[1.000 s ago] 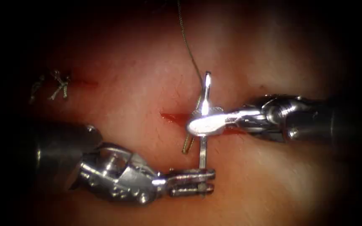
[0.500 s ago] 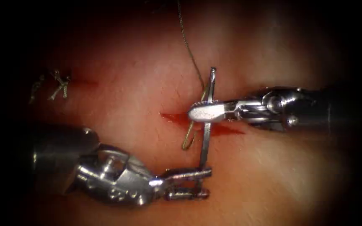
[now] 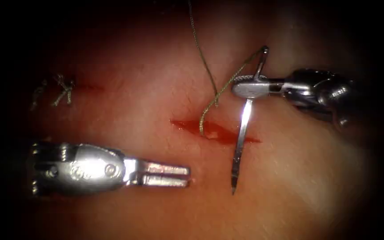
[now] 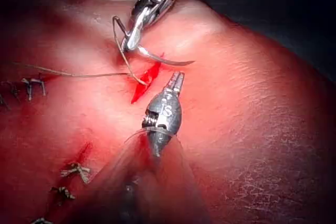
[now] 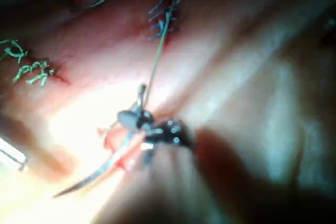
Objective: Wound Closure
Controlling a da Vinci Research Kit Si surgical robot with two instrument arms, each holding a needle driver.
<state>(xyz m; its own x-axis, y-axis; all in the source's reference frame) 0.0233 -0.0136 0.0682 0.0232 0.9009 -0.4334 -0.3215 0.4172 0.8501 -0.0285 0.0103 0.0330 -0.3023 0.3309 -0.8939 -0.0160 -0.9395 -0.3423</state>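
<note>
My right tool is shut on the curved needle close to its tail end. The needle hangs free above the tissue and crosses the cut, with its point below the cut. Thread runs from the needle's tail down into the left part of the cut. Another strand leads up and away. My left tool lies low and to the left of the needle, jaws shut, holding nothing. The left wrist view shows the left tool just short of the needle, with the right tool beyond it.
Finished stitches with cut thread ends sit far left along the wound line. Red fluid fills the cut. The right wrist view shows the needle under the right tool and more knots.
The left tool let go of the needle's pointed end and drew back to the left. The right tool carried the needle up and to the right, drawing thread after it.
</note>
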